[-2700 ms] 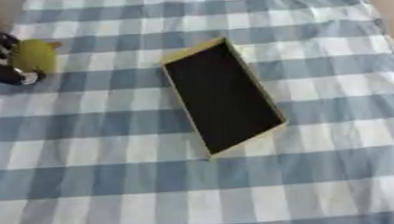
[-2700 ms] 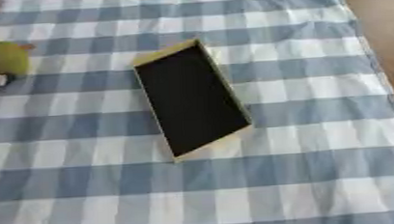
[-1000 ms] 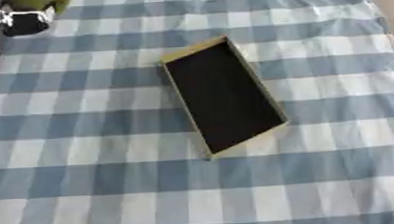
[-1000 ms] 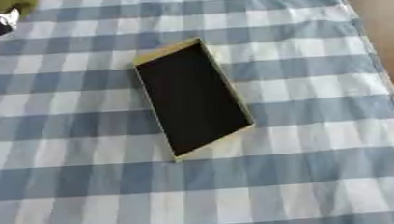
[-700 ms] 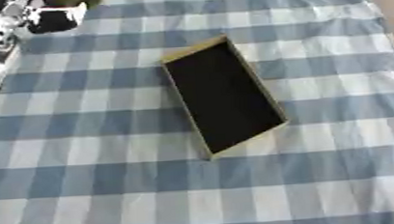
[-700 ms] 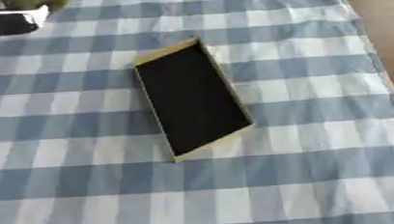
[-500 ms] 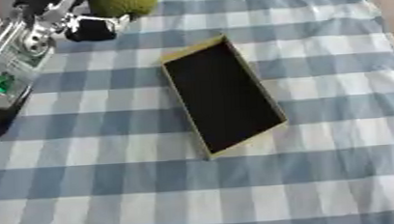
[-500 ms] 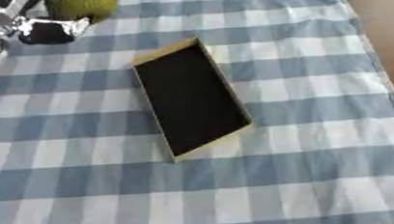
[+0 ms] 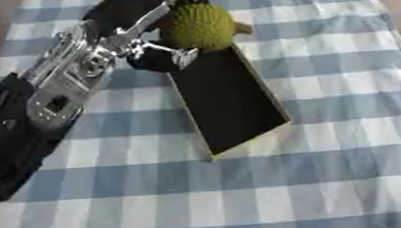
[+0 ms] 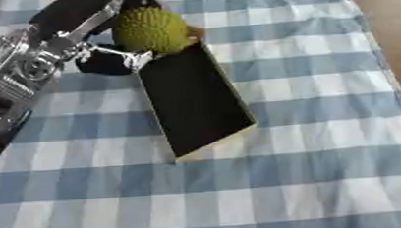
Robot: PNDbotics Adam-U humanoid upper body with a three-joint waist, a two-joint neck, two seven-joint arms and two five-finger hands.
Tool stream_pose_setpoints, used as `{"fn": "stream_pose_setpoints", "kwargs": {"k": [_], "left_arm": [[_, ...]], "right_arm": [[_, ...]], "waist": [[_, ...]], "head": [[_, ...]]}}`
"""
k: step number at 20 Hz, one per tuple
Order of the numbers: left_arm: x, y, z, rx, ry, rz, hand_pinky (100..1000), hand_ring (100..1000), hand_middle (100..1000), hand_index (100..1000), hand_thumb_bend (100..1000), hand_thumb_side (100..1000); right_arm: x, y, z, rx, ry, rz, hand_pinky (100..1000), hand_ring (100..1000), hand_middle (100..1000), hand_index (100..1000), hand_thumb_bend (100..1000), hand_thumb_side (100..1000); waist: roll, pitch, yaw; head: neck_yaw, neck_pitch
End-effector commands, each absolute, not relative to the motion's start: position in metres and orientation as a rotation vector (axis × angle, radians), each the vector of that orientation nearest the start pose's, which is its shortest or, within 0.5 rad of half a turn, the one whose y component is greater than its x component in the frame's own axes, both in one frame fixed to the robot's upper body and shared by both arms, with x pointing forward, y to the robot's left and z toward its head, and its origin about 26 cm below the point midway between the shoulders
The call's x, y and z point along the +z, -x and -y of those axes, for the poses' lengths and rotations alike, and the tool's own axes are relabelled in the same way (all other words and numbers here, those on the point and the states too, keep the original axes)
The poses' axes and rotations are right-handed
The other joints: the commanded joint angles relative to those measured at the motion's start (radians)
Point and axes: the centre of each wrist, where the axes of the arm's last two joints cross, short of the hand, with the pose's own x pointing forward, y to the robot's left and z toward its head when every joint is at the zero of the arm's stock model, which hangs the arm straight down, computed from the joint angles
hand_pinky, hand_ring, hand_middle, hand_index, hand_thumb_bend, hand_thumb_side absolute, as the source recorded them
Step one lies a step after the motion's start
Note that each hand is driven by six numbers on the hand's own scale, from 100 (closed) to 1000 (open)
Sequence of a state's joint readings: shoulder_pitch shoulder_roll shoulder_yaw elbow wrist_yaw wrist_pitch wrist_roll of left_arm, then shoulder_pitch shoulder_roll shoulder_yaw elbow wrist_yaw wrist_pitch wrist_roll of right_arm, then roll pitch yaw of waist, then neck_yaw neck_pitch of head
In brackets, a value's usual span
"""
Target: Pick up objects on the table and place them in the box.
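Checked cloth covers surface point(image 9: 342, 128); our left robot hand point(image 9: 162, 49) grasps bumpy green fruit point(image 9: 199, 26) over box point(image 9: 229, 104) at 12 o'clock end. Fruit looks light, rigid; spiky skin aids hold.

The cloth point(image 9: 325, 129) is woven fabric in blue-and-white check, matt and softly creased. The box point(image 9: 229, 99) at centre looks like matt card, tan at the rim and black inside. The fruit point(image 9: 198, 26) at 12 o'clock has a rough, bumpy yellow-green skin. The left hand point(image 9: 149, 50) and its arm at 10 o'clock show shiny silver metal and black parts, glossy in places.
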State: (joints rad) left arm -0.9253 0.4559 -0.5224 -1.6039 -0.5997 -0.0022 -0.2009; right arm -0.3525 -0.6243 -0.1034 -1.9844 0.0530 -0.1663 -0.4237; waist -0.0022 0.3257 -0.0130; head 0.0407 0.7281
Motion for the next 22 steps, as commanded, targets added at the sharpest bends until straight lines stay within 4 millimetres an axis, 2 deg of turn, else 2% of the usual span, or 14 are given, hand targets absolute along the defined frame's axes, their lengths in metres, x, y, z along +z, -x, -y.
{"fn": "stream_pose_setpoints", "kwargs": {"k": [1,8,15,16,18,19,20,21,22], "left_arm": [[0.265,-0.378,-0.117,2.111,0.883,-2.716,473,504,492,675,166,100],[0.244,-0.391,-0.105,2.255,0.861,-2.689,481,510,499,682,195,100],[0.216,-0.401,-0.11,2.365,0.884,-2.683,534,551,540,724,252,100],[0.213,-0.402,-0.111,2.374,0.883,-2.681,569,589,580,759,290,100],[0.212,-0.402,-0.113,2.378,0.876,-2.676,683,718,718,855,385,100],[0.212,-0.402,-0.114,2.37,0.874,-2.677,708,745,746,868,398,118],[0.214,-0.402,-0.115,2.351,0.879,-2.684,752,791,796,898,437,189],[0.216,-0.402,-0.116,2.325,0.888,-2.696,759,800,806,905,449,228],[0.218,-0.402,-0.117,2.293,0.904,-2.71,779,825,841,925,485,333]], "right_arm": [[0.268,-0.294,0.318,-0.208,-0.904,-3.442,797,661,649,694,100,606],[0.268,-0.294,0.317,-0.203,-0.898,-3.445,797,662,649,694,100,606],[0.267,-0.294,0.318,-0.18,-0.901,-3.447,798,662,649,694,100,607],[0.267,-0.294,0.318,-0.177,-0.903,-3.448,798,662,649,694,100,608],[0.267,-0.294,0.318,-0.178,-0.904,-3.448,798,662,649,694,100,607],[0.267,-0.294,0.318,-0.178,-0.903,-3.447,798,662,649,694,100,606],[0.267,-0.294,0.318,-0.178,-0.903,-3.447,798,662,649,695,100,606],[0.267,-0.294,0.318,-0.179,-0.903,-3.447,798,662,649,695,100,606],[0.267,-0.294,0.318,-0.179,-0.903,-3.447,798,663,649,695,100,606]], "waist": [[-0.003,-0.02,-0.002],[-0.005,-0.018,-0.005],[-0.006,-0.017,-0.007],[-0.006,-0.017,-0.006],[-0.006,-0.017,-0.005],[-0.006,-0.018,-0.004],[-0.007,-0.018,-0.003],[-0.007,-0.019,-0.002],[-0.008,-0.019,-0.001]], "head": [[0.003,0.001],[0.006,0.0],[0.002,-0.002],[0.002,-0.003],[0.0,-0.002],[-0.001,-0.002],[-0.001,-0.003],[-0.001,-0.004],[-0.001,-0.005]]}}
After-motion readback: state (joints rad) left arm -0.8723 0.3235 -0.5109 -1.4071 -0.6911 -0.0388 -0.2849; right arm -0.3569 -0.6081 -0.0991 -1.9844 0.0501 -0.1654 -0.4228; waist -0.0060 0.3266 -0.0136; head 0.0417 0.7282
